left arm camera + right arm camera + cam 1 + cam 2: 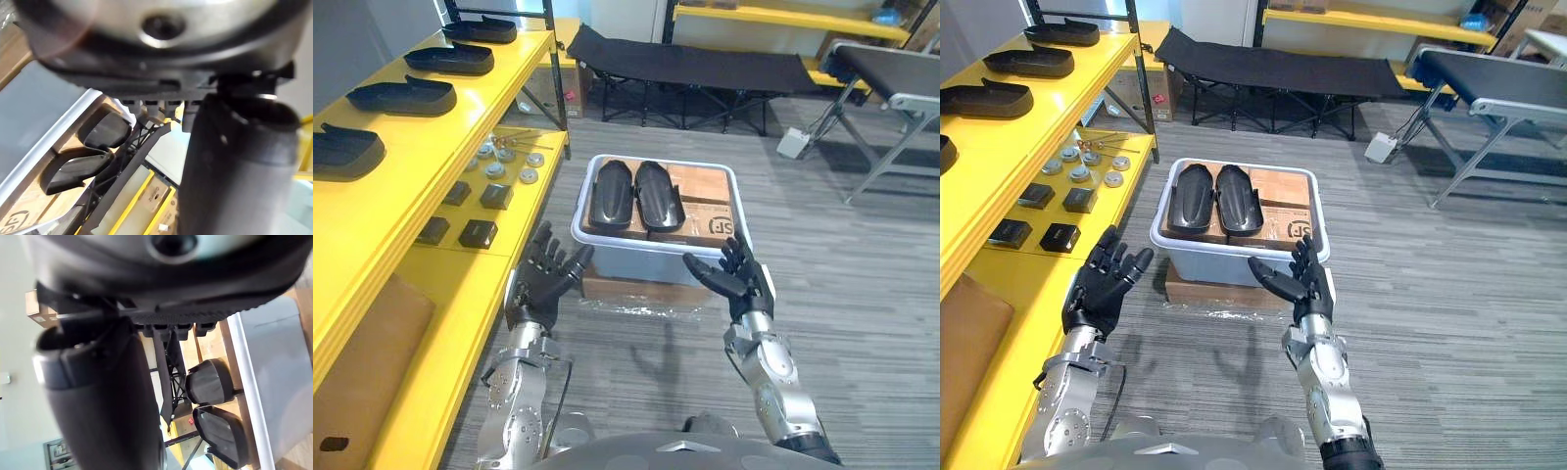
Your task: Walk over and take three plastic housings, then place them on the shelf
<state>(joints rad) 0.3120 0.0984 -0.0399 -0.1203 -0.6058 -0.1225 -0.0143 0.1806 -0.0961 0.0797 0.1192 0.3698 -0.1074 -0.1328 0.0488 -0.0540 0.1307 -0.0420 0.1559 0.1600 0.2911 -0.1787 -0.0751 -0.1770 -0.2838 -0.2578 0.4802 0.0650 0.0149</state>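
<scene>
Two black plastic housings [611, 194] [658, 194] lie side by side on cardboard boxes inside a pale grey bin [656, 255] on the floor ahead. My left hand [543, 276] is raised just short of the bin's near left corner, open with its fingers spread and nothing in it. My right hand [738, 276] hangs at the near right corner, also open and empty. Both housings [105, 129] [210, 382] show past each wrist. Several more black housings [403, 96] rest on the top tier of the yellow shelf [431, 157] on my left.
The lower yellow tier holds small black blocks [495, 196] and metal discs [528, 176]. A flat cardboard box [607, 287] sits under the bin. A black folding cot [685, 64] stands behind it, and a grey conveyor frame [891, 88] at the back right.
</scene>
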